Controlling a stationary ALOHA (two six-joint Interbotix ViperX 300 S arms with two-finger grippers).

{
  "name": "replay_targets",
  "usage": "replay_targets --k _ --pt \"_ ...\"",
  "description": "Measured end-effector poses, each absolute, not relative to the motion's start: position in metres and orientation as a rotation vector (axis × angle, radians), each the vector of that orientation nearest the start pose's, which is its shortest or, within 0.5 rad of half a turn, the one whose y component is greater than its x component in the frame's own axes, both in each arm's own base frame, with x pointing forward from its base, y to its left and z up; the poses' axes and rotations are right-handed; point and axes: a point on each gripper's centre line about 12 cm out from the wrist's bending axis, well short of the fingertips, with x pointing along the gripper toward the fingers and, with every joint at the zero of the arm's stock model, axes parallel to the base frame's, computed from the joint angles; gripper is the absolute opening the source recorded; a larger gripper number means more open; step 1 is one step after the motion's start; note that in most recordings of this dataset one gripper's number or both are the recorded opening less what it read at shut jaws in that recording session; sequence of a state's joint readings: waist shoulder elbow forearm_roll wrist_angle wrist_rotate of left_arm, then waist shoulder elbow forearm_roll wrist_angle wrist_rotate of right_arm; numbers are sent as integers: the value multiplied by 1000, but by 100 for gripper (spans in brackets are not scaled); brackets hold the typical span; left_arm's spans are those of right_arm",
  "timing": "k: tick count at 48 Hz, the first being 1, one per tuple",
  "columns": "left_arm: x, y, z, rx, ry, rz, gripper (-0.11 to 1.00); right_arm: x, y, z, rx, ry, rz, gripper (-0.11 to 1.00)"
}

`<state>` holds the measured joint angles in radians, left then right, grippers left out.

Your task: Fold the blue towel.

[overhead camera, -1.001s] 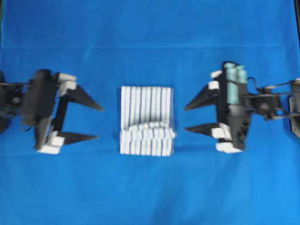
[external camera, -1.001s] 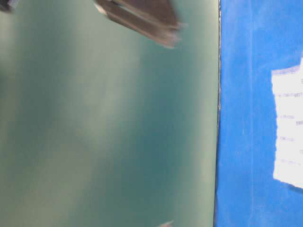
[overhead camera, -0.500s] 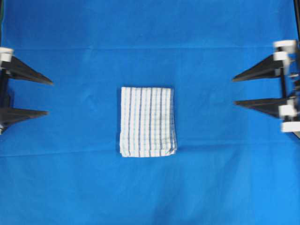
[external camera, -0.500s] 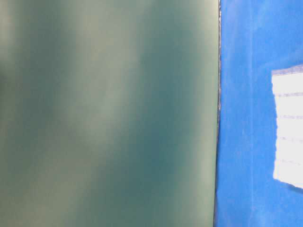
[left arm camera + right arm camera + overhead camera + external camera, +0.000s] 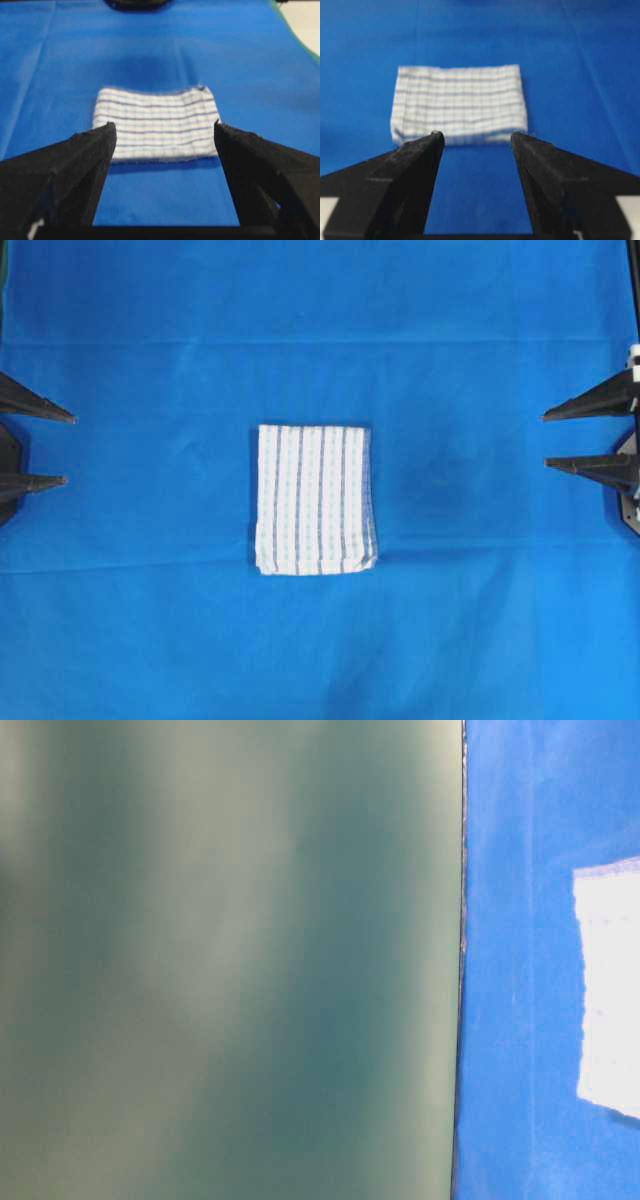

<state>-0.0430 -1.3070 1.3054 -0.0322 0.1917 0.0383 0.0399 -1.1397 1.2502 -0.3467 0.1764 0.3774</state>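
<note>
While it lies folded flat mid-cloth, small white towel with thin blue stripes (image 5: 316,499), left black claw (image 5: 65,450) at nine o'clock, right black claw (image 5: 546,440) at three o'clock, both wide open, holding nothing, plain blue table cover (image 5: 320,300) underneath.

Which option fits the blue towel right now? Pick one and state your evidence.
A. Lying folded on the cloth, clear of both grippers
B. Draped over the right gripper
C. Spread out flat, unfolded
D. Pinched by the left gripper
A: the blue towel lies as a compact folded rectangle on the blue table covering, with the left gripper and right gripper open at the view's far edges.
</note>
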Motion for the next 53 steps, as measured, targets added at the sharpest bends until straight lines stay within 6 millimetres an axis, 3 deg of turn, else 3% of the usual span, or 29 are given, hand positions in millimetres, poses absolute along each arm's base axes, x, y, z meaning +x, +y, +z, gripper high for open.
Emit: replay_targets --k 10,53 --pt "141 -7 227 9 221 -48 74 162 -2 226 33 287 -29 61" --pt "140 -6 225 9 222 -48 73 162 -3 225 51 285 -37 61"
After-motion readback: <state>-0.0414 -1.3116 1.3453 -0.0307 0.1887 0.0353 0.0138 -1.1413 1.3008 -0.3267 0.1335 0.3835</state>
